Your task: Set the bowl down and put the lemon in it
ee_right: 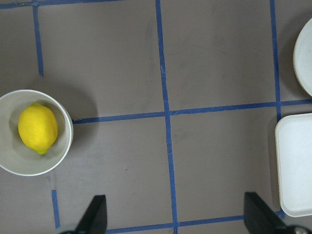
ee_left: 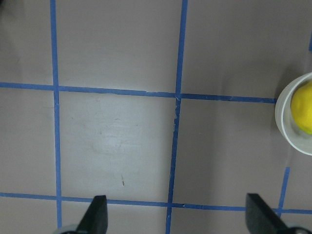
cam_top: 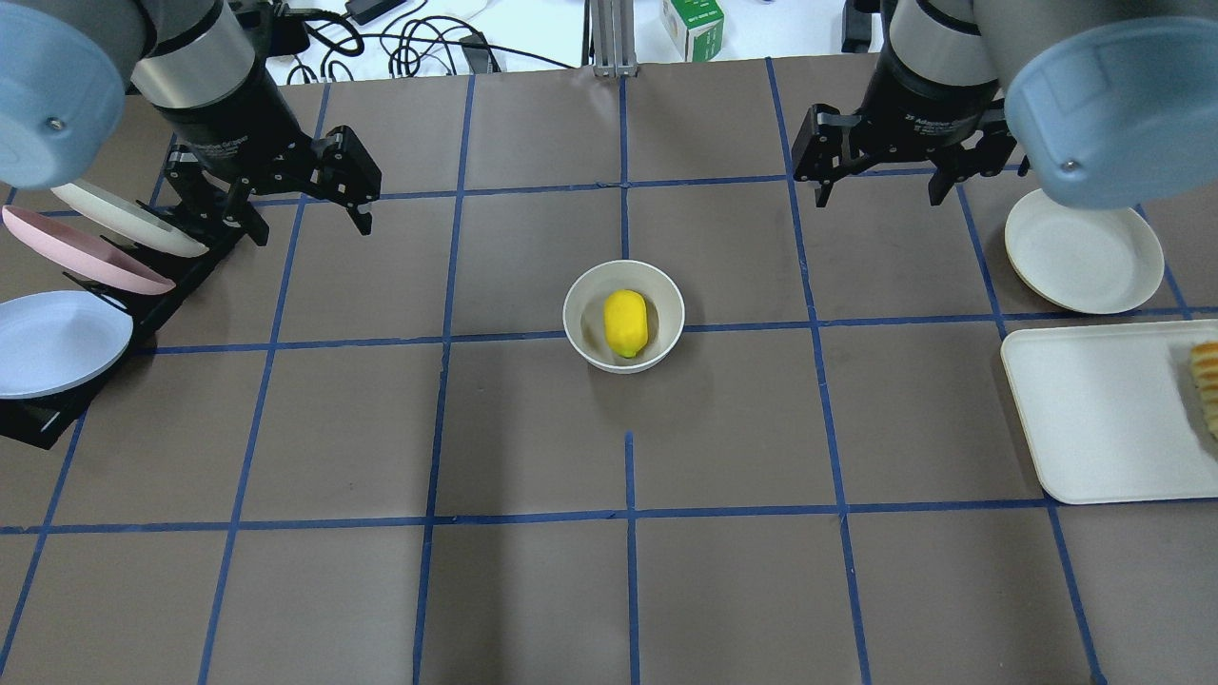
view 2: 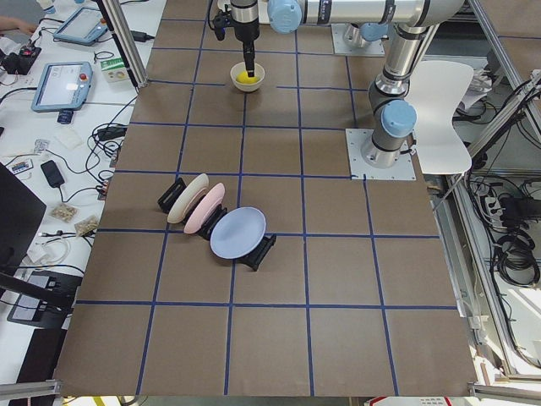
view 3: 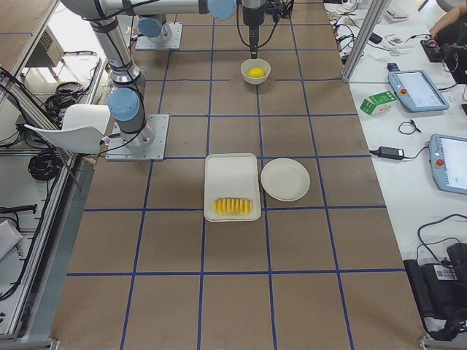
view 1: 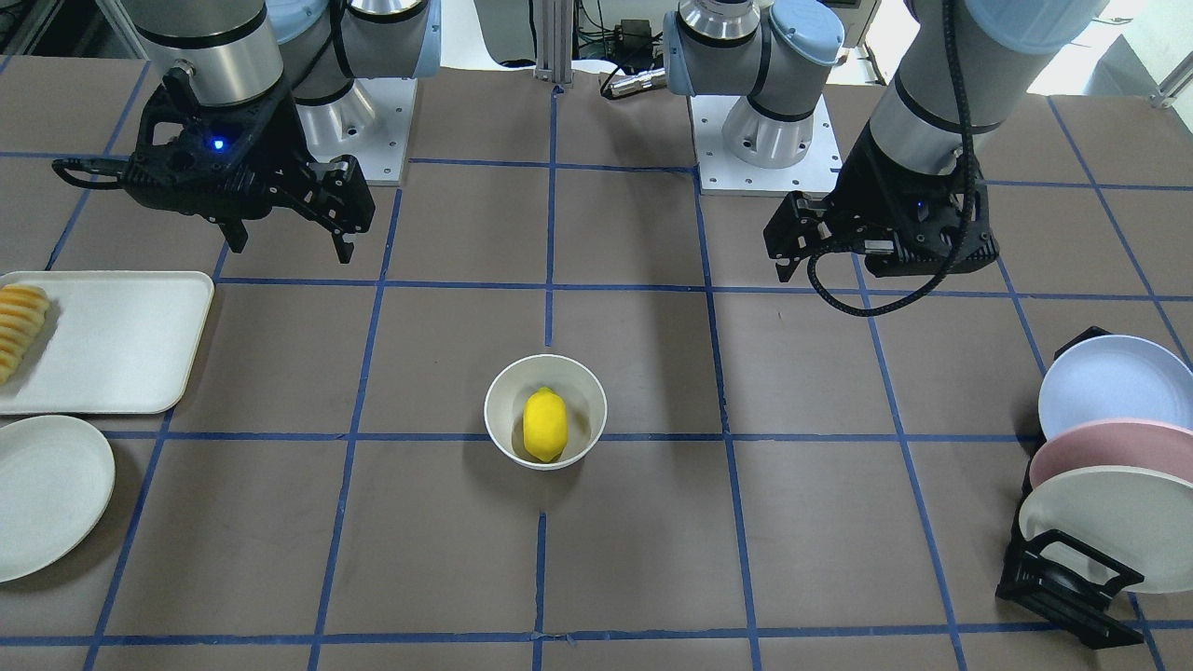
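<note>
The off-white bowl (cam_top: 582,314) stands upright near the middle of the table, and it also shows in the front view (view 1: 503,410). The yellow lemon (cam_top: 625,322) lies inside it (view 1: 544,425). My left gripper (cam_top: 304,214) hangs open and empty above the table, back and to the left of the bowl. My right gripper (cam_top: 877,188) hangs open and empty, back and to the right of it. The left wrist view shows the bowl (ee_left: 287,122) at its right edge. The right wrist view shows the bowl (ee_right: 9,156) and lemon (ee_right: 37,127) at its left.
A black rack with three plates (cam_top: 86,266) stands at the table's left, close to my left arm. A flat white plate (cam_top: 1085,249) and a white tray (cam_top: 1104,409) with ridged yellow-orange sliced food (cam_top: 1207,381) lie at the right.
</note>
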`<move>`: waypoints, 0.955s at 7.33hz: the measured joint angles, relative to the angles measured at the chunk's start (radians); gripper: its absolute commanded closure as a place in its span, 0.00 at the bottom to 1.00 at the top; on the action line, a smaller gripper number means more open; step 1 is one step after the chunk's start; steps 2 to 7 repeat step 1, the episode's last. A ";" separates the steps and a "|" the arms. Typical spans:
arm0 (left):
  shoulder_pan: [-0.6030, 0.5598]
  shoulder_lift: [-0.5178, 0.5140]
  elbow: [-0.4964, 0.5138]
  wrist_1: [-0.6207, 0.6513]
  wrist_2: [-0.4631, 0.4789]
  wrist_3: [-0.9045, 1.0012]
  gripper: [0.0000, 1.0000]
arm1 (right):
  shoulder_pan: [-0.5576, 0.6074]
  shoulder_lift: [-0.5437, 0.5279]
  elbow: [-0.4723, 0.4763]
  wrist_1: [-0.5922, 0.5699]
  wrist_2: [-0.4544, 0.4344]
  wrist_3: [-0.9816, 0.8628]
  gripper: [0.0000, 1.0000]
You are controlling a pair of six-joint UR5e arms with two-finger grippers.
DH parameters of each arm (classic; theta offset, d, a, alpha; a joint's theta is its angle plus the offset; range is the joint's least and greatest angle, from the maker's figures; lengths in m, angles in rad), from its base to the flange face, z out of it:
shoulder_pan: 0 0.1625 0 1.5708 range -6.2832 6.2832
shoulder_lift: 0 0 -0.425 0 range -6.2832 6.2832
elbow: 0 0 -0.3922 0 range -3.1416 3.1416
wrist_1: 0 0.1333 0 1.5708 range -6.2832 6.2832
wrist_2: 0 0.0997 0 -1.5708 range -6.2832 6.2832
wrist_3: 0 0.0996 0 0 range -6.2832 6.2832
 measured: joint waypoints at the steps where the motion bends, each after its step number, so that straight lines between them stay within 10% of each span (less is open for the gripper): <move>1: -0.001 0.007 -0.002 -0.004 0.000 0.000 0.00 | 0.002 0.000 0.001 0.000 0.000 0.000 0.00; 7: -0.001 0.007 -0.002 -0.004 0.000 0.000 0.00 | 0.002 0.000 0.001 0.000 0.000 0.000 0.00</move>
